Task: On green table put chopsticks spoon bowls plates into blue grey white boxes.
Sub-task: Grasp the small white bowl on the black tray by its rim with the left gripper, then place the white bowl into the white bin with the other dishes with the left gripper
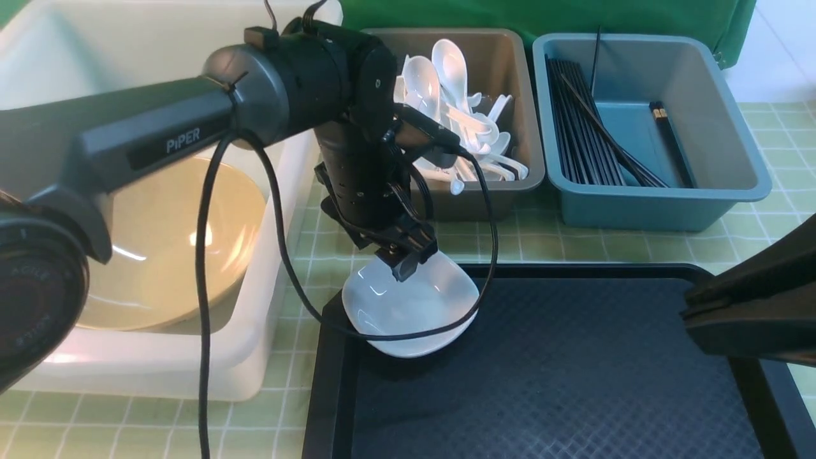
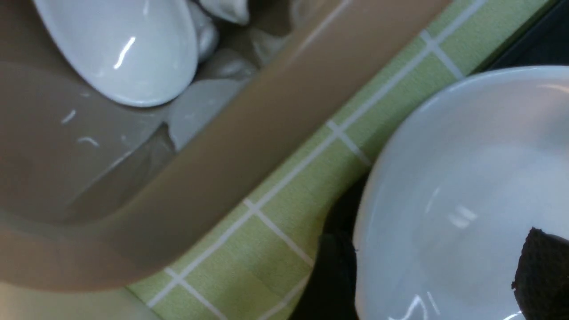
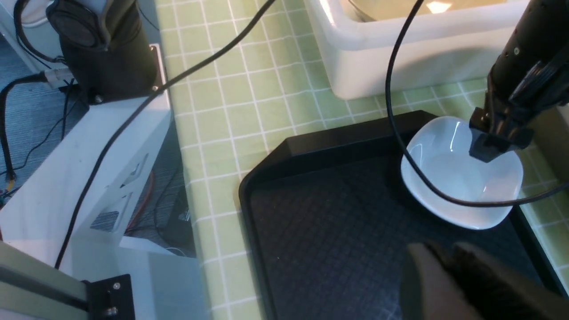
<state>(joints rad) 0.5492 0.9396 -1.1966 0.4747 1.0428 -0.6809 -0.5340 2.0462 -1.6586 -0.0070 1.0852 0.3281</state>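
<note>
One white plate sits at the far left corner of the black tray, also seen in the right wrist view. My left gripper points down onto it and is open. One finger is outside the plate's rim and the other is inside the dish. My right gripper hovers shut and empty over the tray's right side. The tan bowl lies in the white box. Black chopsticks lie in the blue box. The spoon is in the grey box.
The grey box holds a heap of plain white spoons. The left arm's black cable loops over the plate. The green table shows between the boxes and the tray. In the right wrist view the table's edge and an arm base appear.
</note>
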